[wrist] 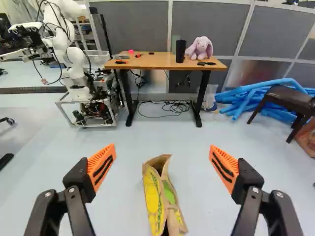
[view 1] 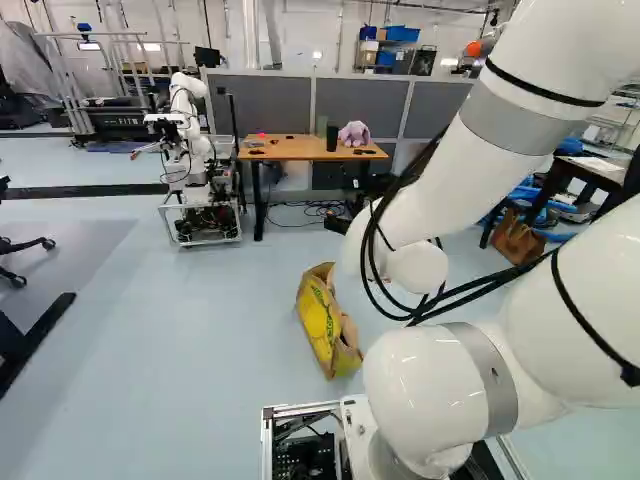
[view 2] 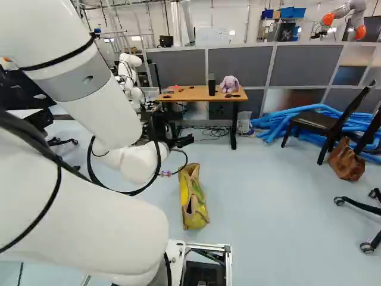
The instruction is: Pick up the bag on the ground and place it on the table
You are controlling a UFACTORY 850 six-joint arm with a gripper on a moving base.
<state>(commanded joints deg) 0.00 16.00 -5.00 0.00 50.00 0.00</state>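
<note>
In the right base view my gripper (view 2: 181, 142) shows as a dark part beyond the white arm, its fingers not clearly visible there. The wrist view shows the gripper (wrist: 162, 147) wide open, with nothing between its orange pads. The yellow and brown bag (wrist: 155, 201) (view 1: 322, 325) (view 2: 191, 205) stands on the floor, ahead of and below the gripper, lined up roughly between the two fingers and apart from both. Its top gapes a little. The wooden-topped table (wrist: 147, 62) (view 2: 199, 95) stands farther off, beyond the bag.
On the table are a purple plush rabbit (wrist: 200, 48), a black cylinder (wrist: 180, 51) and small items. Another robot (wrist: 74, 64) stands beside it. Cables (wrist: 170, 106) lie beneath the table. Blue tubes (view 2: 280, 122), a dark chair (view 2: 315, 121) and a brown leather bag (view 2: 346, 159) are at the right.
</note>
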